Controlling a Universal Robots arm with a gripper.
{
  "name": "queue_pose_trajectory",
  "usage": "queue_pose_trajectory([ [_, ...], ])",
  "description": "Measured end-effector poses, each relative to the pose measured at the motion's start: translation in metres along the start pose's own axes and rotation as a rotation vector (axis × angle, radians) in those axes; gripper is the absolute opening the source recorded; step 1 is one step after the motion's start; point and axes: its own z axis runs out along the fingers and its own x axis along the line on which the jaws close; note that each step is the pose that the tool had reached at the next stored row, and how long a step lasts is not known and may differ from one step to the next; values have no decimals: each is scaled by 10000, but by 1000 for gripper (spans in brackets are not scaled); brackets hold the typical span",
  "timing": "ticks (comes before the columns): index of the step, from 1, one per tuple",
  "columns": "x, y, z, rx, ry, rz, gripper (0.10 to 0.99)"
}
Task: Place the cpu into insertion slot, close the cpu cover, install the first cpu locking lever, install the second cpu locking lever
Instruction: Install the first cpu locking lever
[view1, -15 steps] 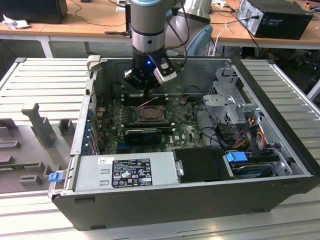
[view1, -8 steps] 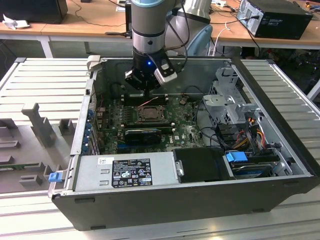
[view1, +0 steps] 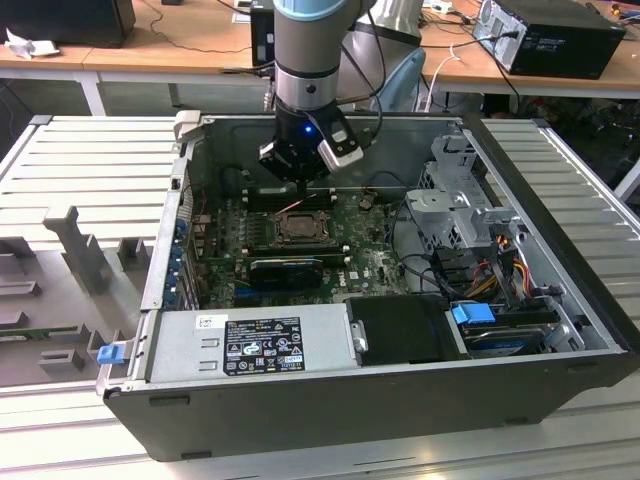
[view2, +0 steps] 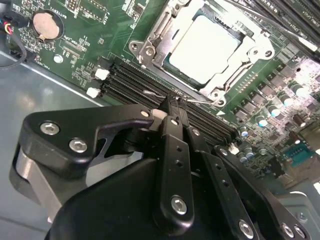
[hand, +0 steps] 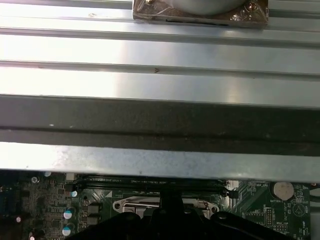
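The cpu (view2: 207, 47) lies flat in the insertion slot (view2: 141, 50) on the green motherboard, pale top facing up. The cpu cover (view2: 167, 30) rests down around it, with the chip showing through its window. A thin wire locking lever (view2: 202, 100) runs along the slot's edge beside the memory slots. My gripper (view2: 172, 102) is shut, its black fingertips right at this wire; whether they touch it I cannot tell. In the exterior view my gripper (view1: 297, 178) hangs inside the open case just behind the insertion slot (view1: 300, 226).
Black memory slots (view2: 127, 82) lie between gripper and socket. A coin battery (view2: 44, 24) sits on the board. A black ribbed block (view1: 285, 270), the power supply (view1: 255, 340), a drive cage (view1: 455, 200) and cables (view1: 500, 260) crowd the case. The case wall (hand: 160, 120) stands close.
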Motion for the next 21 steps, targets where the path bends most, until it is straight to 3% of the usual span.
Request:
queue_pose_trajectory([
  [11, -2, -4, 37, -2, 2, 0, 106],
  [21, -69, 22, 71, -3, 0, -1, 106],
])
